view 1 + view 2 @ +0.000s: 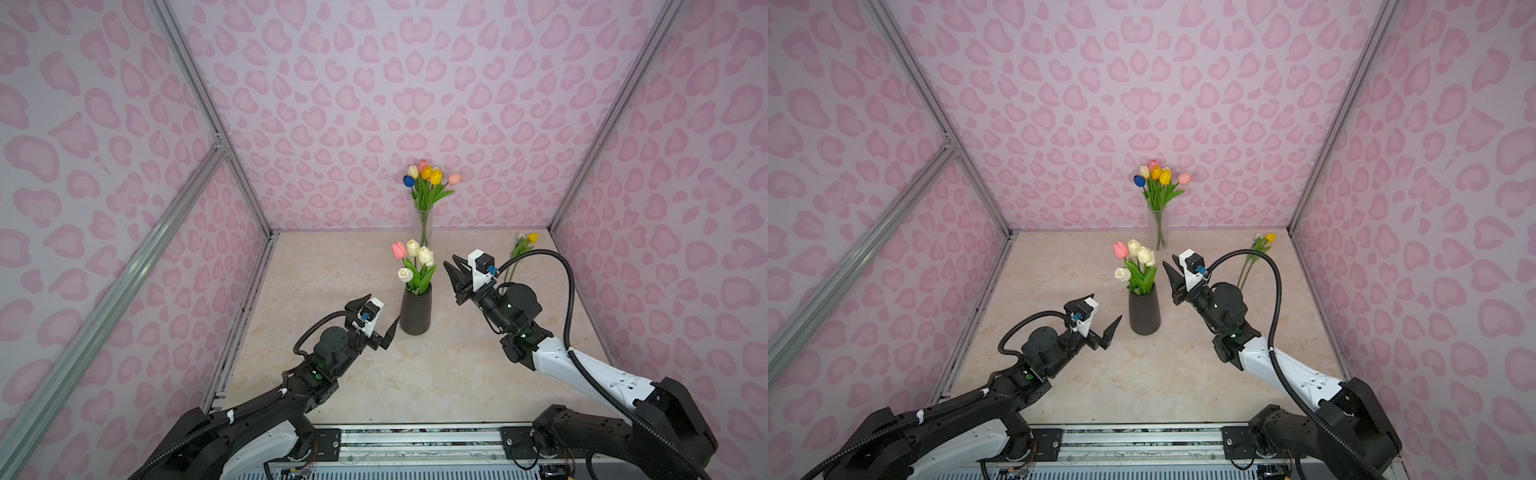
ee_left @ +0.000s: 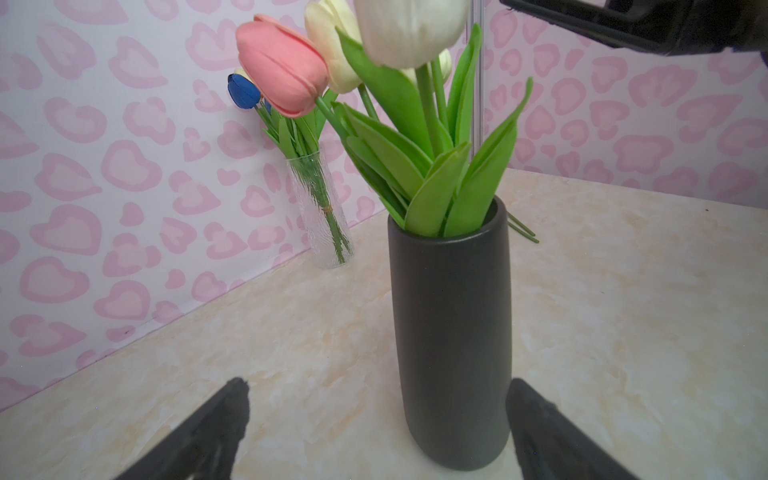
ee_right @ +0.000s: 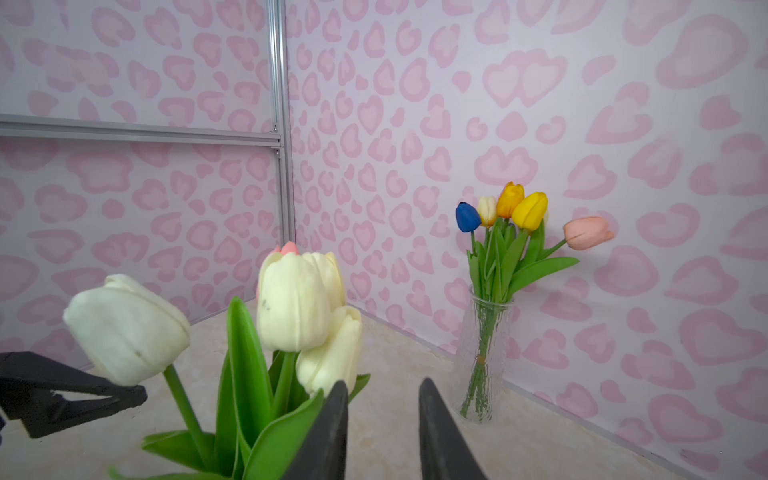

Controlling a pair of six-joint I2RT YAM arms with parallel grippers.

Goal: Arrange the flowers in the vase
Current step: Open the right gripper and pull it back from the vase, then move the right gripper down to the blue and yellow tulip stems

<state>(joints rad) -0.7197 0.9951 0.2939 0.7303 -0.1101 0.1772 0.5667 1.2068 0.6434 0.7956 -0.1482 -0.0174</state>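
A dark vase [image 1: 415, 312] [image 1: 1144, 312] [image 2: 453, 332] stands mid-table holding flowers [image 1: 415, 259] [image 1: 1136, 262] [image 2: 415, 137] [image 3: 291, 307] with pink, cream and white heads. My left gripper [image 1: 379, 311] [image 1: 1100, 309] [image 2: 378, 384] is wide open just left of the vase's lower part, one fingertip close to its side. My right gripper [image 1: 451, 261] [image 1: 1169, 261] [image 3: 384, 382] hangs right of the tulip heads, open by a narrow gap with nothing between its fingers. Two loose flowers [image 1: 521, 249] [image 1: 1260, 247] lie at the back right.
A clear glass vase [image 1: 424, 226] [image 1: 1158, 228] [image 2: 320, 208] [image 3: 482, 353] stands against the back wall with several tulips [image 1: 430, 176] [image 3: 515, 216], blue, cream, orange, yellow and pink. Pink patterned walls close in the marble tabletop [image 1: 374, 374] on three sides.
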